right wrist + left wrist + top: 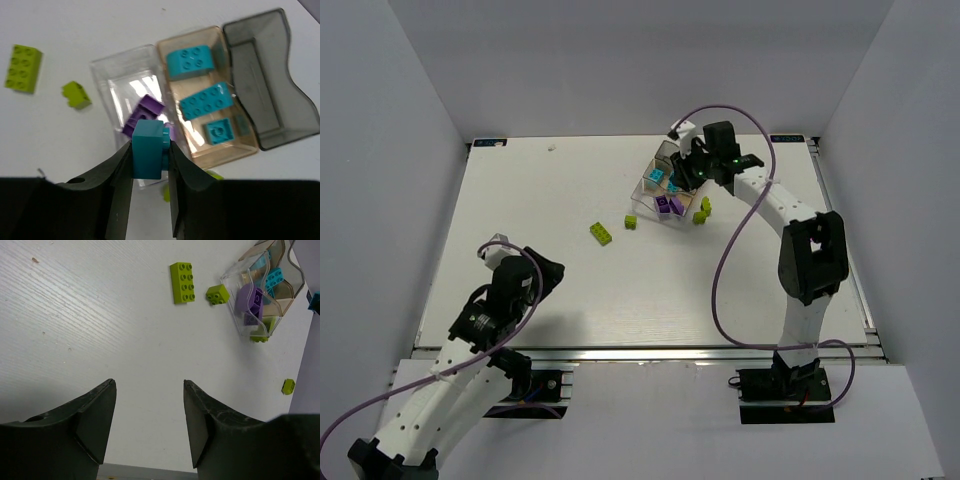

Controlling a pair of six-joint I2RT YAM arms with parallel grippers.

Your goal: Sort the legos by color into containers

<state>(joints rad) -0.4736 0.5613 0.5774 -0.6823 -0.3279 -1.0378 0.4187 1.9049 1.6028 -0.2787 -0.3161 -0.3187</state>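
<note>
My right gripper is shut on a cyan lego and holds it above the containers, a three-part tray. The tray's tan middle part holds three cyan legos. Its clear part holds purple legos, and the smoky grey end has nothing in it. From above, the right gripper hangs over the tray. Lime legos lie on the table left of the tray, and two more lie to its right. My left gripper is open over bare table, far from the bricks.
White walls close in the table on three sides. The left arm rests low at the near left. The right arm's purple cable loops over the right half of the table.
</note>
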